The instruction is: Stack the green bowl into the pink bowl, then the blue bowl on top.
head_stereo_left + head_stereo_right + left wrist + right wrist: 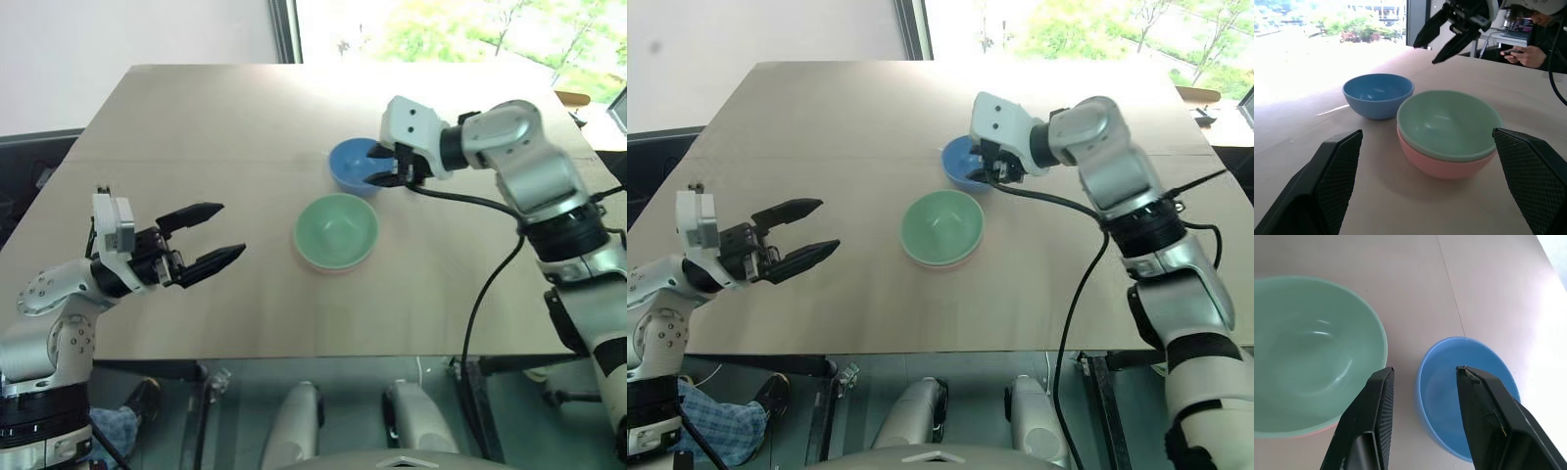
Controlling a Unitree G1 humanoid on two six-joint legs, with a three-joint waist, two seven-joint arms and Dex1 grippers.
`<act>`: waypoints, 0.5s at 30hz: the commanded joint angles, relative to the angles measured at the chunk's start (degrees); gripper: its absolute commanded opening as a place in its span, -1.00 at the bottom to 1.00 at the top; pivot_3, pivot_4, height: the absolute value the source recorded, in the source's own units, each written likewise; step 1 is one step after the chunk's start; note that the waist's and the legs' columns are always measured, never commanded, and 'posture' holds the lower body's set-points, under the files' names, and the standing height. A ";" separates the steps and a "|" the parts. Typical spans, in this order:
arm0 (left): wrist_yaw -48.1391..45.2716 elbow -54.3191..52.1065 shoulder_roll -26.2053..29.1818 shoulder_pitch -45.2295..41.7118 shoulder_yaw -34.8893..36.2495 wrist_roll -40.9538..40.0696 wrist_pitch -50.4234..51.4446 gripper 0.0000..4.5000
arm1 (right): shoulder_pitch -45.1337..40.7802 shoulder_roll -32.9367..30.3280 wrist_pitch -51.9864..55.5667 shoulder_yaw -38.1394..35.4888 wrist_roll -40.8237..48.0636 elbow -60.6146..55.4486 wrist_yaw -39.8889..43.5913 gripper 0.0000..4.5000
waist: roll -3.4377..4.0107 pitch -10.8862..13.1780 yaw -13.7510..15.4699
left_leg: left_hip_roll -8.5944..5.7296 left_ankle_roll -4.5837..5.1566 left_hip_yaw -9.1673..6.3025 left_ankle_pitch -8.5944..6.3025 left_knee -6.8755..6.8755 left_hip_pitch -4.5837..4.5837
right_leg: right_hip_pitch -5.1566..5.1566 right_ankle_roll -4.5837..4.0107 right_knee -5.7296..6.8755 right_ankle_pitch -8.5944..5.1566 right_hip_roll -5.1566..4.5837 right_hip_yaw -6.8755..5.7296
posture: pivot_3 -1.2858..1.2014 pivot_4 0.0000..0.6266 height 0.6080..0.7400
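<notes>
The green bowl (pixel 336 231) sits nested in the pink bowl (pixel 1442 166) mid-surface, so the blue bowl (pixel 355 164), just behind them, is next. The right claw (pixel 384 168) hangs partly open and empty over its near rim and needs to drop and close; the left claw (pixel 203 242) waits wide open, empty.

Office or lab: plain worktable (pixel 196 127), big window (pixel 460 29).

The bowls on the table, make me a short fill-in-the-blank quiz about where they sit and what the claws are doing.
1. The green bowl sits nested inside the ____ bowl.
2. The right claw hovers open over the rim of the ____ bowl.
3. The left claw is open and holds ____.
4. The blue bowl stands ____ the stacked pair, not on it.

Missing words: pink; blue; nothing; beside
</notes>
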 commanded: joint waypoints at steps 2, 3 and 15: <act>2.33 -0.60 0.79 -0.07 2.75 0.33 -1.16 1.00 | -3.48 3.21 -9.70 0.93 -4.55 10.63 -3.60 -0.06 | 0.00 0.00 0.08 | -0.01 0.00 0.00 0.00 0.00 -0.02 | 0.00 0.00 -0.03 0.00 0.00 0.00 | 0.03 -0.52 1.00; 2.87 -0.66 0.90 0.18 3.12 0.63 -1.35 1.00 | -4.06 4.02 -11.30 1.15 -5.31 12.88 -4.25 -0.06 | 0.00 0.00 0.09 | -0.01 0.00 0.00 0.00 0.00 -0.02 | 0.00 0.00 -0.04 0.00 0.00 0.00 | 0.03 -0.52 1.00; 6.13 -0.73 1.57 2.34 4.90 2.28 -2.29 1.00 | -7.79 11.02 -23.40 1.41 -10.94 31.65 -6.61 -0.06 | 0.02 0.01 0.06 | 0.00 -0.01 0.00 0.00 -0.08 -0.04 | 0.00 -0.01 -0.20 0.01 0.00 -0.01 | 0.03 -0.52 1.00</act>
